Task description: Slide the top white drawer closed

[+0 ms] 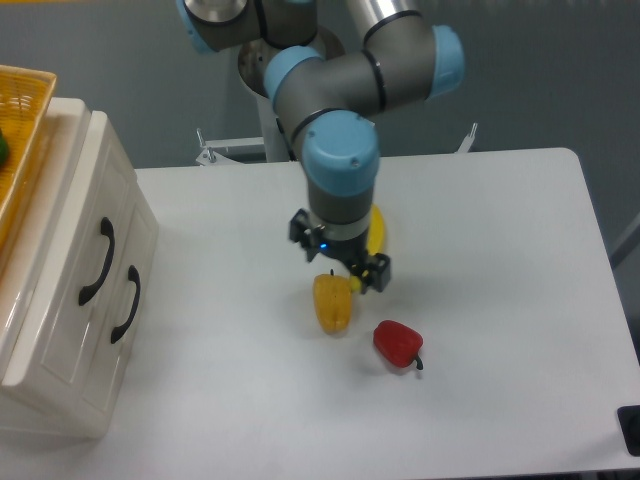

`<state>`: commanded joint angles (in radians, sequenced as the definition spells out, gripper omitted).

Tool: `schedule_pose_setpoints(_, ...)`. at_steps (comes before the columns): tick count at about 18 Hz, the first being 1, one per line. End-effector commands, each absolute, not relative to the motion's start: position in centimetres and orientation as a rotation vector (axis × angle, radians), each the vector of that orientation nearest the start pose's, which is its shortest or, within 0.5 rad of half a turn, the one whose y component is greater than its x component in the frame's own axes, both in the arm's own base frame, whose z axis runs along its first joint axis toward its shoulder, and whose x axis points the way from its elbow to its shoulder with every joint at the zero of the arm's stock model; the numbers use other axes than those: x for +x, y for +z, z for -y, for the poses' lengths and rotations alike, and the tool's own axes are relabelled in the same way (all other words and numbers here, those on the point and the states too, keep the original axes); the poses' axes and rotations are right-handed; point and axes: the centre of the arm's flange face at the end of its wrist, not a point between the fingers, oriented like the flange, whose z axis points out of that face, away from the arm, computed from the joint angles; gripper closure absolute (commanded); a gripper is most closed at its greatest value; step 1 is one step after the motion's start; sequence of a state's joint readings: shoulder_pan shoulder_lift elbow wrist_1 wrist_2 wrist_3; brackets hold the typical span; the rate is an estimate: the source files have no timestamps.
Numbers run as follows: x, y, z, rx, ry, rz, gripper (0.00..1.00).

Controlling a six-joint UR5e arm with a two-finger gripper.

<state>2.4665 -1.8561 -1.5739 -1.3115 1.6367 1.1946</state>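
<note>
Glossy plastic, the top drawer (95, 262) at nine o'clock looks light, stiff and slippery; push its flat front (not the handle). End effector (340, 264) empty; jaws open.

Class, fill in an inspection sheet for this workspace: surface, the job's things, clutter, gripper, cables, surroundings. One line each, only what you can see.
Surface: white table, bare at the right.
Job's things: top drawer of the cream cabinet sits flush with the lower drawer, looks closed.
Clutter: yellow pepper, red pepper, banana partly hidden behind the arm; yellow basket on top of the cabinet.
Gripper: gripper hangs over the yellow pepper and banana, apart from the cabinet; open.
Cables: nothing seen.
Surroundings: grey floor behind the table.
</note>
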Motion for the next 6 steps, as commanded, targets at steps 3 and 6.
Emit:
schedule_pose_setpoints(3,-40.5,35.5,-45.0,-3.184,0.003,-0.462,0.00)
schedule_pose_setpoints(6,-41.7,35.6,-43.8,-3.177,-0.003,-0.463,0.00)
